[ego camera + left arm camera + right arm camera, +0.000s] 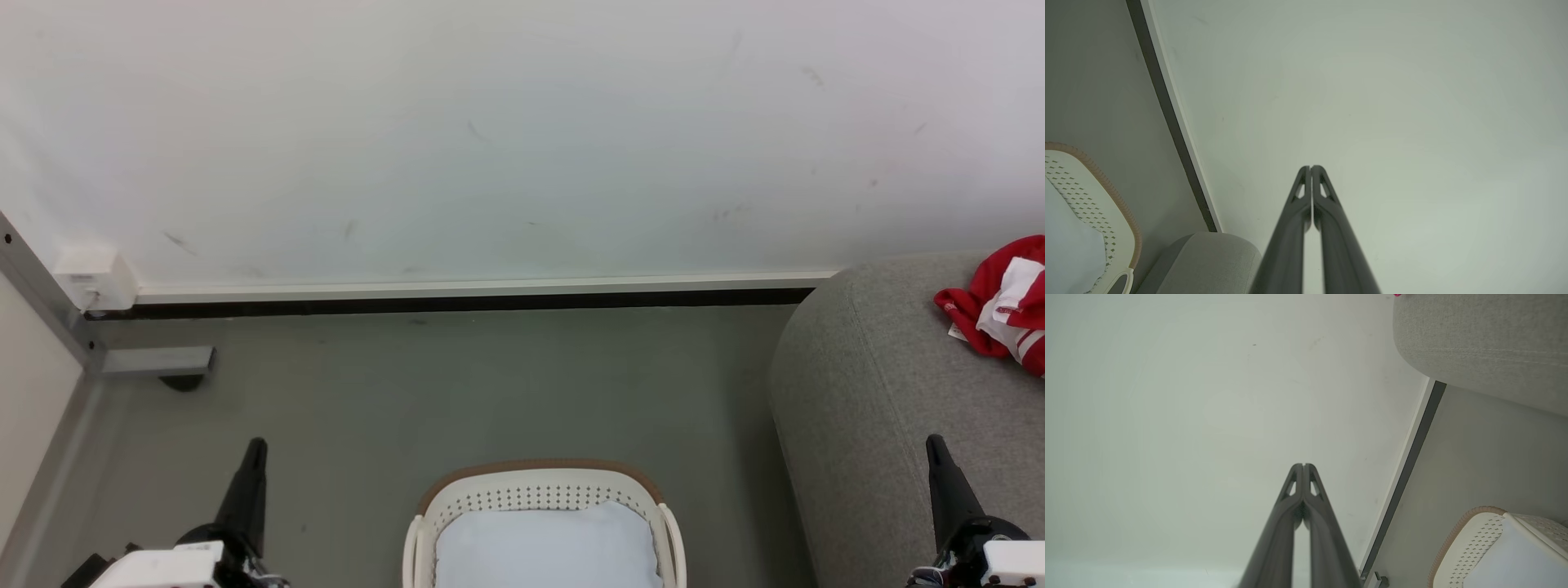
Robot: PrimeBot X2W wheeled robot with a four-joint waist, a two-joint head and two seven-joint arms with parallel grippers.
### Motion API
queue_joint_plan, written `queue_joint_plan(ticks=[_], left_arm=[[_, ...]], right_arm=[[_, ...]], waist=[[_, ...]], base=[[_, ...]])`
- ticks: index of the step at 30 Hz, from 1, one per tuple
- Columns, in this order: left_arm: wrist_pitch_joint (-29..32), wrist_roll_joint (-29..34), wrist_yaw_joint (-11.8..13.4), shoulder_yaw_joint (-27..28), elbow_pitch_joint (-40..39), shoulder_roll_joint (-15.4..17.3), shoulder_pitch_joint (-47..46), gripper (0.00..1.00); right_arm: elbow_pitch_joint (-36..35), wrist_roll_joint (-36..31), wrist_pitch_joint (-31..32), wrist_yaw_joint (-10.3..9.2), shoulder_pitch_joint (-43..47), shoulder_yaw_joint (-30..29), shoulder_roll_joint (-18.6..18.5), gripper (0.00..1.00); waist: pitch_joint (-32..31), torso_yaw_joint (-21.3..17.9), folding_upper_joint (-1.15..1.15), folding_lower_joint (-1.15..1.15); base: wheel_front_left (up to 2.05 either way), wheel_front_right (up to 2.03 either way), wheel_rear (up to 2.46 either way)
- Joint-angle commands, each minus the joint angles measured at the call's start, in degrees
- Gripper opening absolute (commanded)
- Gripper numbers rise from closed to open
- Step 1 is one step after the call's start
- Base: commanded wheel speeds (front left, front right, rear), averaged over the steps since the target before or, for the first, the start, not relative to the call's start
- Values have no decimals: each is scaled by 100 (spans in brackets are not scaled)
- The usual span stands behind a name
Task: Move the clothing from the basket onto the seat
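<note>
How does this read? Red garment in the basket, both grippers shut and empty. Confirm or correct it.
One error: the red garment lies on the grey sofa, not in the basket, as the head view shows. The left gripper and right gripper are shut and empty.

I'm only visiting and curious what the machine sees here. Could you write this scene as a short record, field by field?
clothing: red and white, crumpled on the seat
seat: grey sofa, right of the basket
basket: on the floor, holding a pale cloth
left jaws: shut, empty
right jaws: shut, empty
task: looks done
</note>
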Motion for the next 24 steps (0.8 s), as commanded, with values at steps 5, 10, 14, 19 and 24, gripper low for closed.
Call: queue_joint_plan(ticks=[5, 10, 14, 19, 24], left_arm=[[25, -74, -23, 15, -21, 44, -52, 0], [25, -75, -23, 14, -20, 44, -52, 0], [24, -75, -23, 14, -21, 44, -51, 0], [24, -75, -23, 14, -21, 44, -51, 0], [24, -75, -23, 14, -21, 44, -51, 0]], right_arm=[[-27, 9, 25, -12, -69, -24, -42, 0], [-26, 9, 25, -12, -69, -23, -42, 0], [-26, 9, 25, -12, -68, -23, -42, 0], [-26, 9, 25, -12, -69, -22, -42, 0], [-26, 9, 25, -12, -69, -22, -42, 0]], waist=[[0, 0, 0, 0], [0, 0, 0, 0], [0, 0, 0, 0], [0, 0, 0, 0], [0, 0, 0, 0]], base=[[0, 0, 0], [0, 0, 0], [0, 0, 0], [0, 0, 0], [0, 0, 0]])
